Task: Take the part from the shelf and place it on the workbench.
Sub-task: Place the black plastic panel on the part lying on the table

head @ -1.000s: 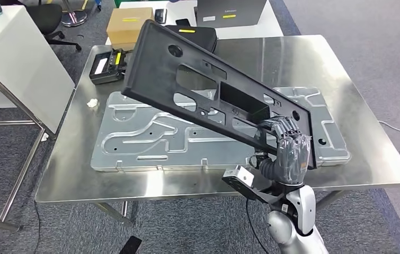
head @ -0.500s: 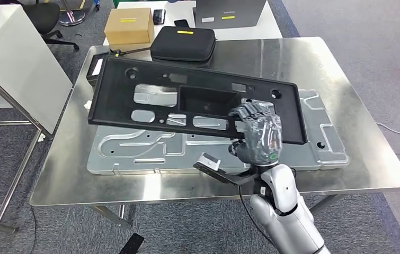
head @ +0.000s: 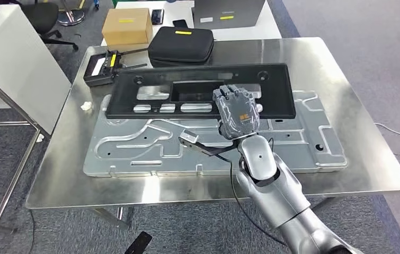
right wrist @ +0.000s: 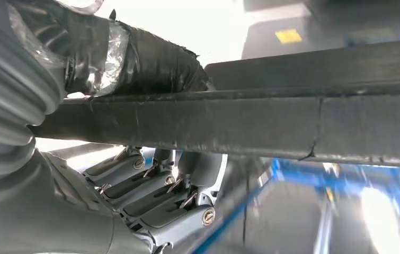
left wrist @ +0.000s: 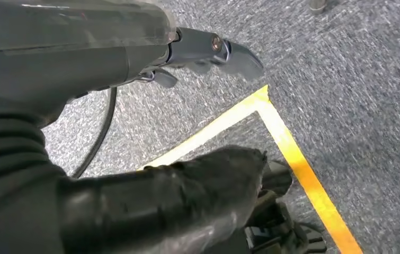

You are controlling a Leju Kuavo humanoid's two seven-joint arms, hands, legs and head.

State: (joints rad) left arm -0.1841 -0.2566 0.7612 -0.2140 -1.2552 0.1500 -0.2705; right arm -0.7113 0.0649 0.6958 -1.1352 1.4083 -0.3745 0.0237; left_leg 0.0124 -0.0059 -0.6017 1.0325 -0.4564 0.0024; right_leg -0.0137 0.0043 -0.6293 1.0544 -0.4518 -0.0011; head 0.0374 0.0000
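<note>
Nearest in the head view, the silver right arm rises from the lower edge and bends up over the front of the steel counter. The right robot hand is clamped on the near long edge of the black part, a long flat plastic panel with cut-out slots and a rectangular recess. The right wrist view confirms the grasp: the taped thumb lies on one face of the panel's edge and the grey fingers curl against the other face. The part lies almost level and crosswise over the counter, above the far half of a large pressed sheet-metal plate that lies flat on the counter; whether the part touches the plate cannot be told. Beyond the part, toward the counter's far left corner, sits a small black device with a yellow label, and next to it a black zip case. Farther back, on a white surface, stand a cardboard box and a dark grey box. The left robot hand hangs over grey carpet marked with yellow tape; its fingers are apart and hold nothing.
</note>
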